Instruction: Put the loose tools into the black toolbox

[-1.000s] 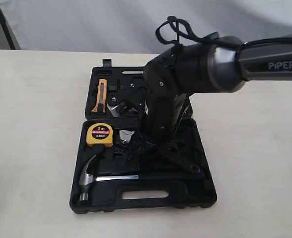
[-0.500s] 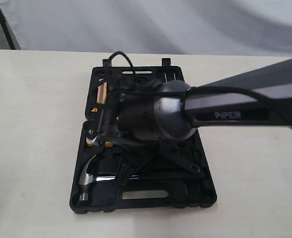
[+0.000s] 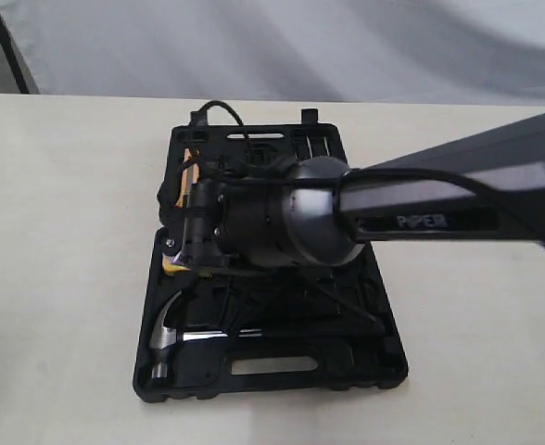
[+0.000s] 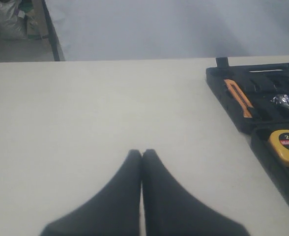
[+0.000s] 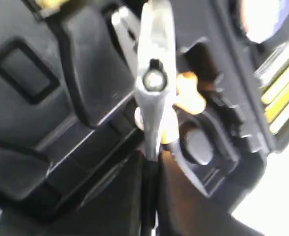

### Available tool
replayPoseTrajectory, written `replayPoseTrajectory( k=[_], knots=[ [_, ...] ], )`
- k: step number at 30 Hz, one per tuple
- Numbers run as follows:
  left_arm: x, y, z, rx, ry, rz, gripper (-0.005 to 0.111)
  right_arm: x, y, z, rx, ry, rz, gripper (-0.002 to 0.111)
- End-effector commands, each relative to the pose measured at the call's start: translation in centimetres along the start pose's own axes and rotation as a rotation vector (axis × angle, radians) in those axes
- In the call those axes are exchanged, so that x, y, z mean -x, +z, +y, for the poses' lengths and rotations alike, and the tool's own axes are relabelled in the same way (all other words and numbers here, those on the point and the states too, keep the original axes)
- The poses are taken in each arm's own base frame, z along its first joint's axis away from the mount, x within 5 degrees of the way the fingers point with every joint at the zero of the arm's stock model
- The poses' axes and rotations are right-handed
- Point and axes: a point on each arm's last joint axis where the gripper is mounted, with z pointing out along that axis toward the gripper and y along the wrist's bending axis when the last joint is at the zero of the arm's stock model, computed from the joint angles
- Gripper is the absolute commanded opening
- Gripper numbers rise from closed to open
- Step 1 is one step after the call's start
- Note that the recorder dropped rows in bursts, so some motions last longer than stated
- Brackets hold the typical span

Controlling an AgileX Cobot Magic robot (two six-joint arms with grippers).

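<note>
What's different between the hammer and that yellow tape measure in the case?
The claw hammer is long and steel-grey; the tape measure is compact, rounded and yellow with a red label. The hammer lies flat along the case's handle edge; the tape measure sits further back, near the hinge. In the exterior view the hammer's head shows clearly, while the tape measure is almost hidden behind the right arm. Both rest in recesses of the black toolbox.

The right arm (image 3: pixel 458 195) extends from the right edge of the exterior view across the middle. Its rounded wrist (image 3: pixel 291 227) is turned toward that view's left (fingertips hidden there). In its own wrist view, the right hand (image 5: pixel 152 160) has its dark fingers (image 5: pixel 120 196) nearly together. The left hand (image 4: pixel 142 153) slants downward, its fingers pressed flat against each other.
</note>
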Motion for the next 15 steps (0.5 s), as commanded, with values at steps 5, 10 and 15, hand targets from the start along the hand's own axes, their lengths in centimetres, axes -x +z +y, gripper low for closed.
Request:
replayPoseTrajectory(
  k=[5,10,15],
  knots=[
    [-0.2,-0.1,0.0,-0.014,-0.022,-0.007,0.001,-1.1,-3.0,-4.1,0.56,-0.125,-0.188,-0.001],
    [-0.2,-0.1,0.0,-0.014,-0.022,-0.007,0.001,-2.0,-0.1,-5.4,0.742,-0.117,-0.195,-0.001],
    [-0.2,-0.1,0.0,-0.014,-0.022,-0.007,0.001,-2.1,1.0,-5.0,0.737,-0.235,-0.208,-0.001]
  ],
)
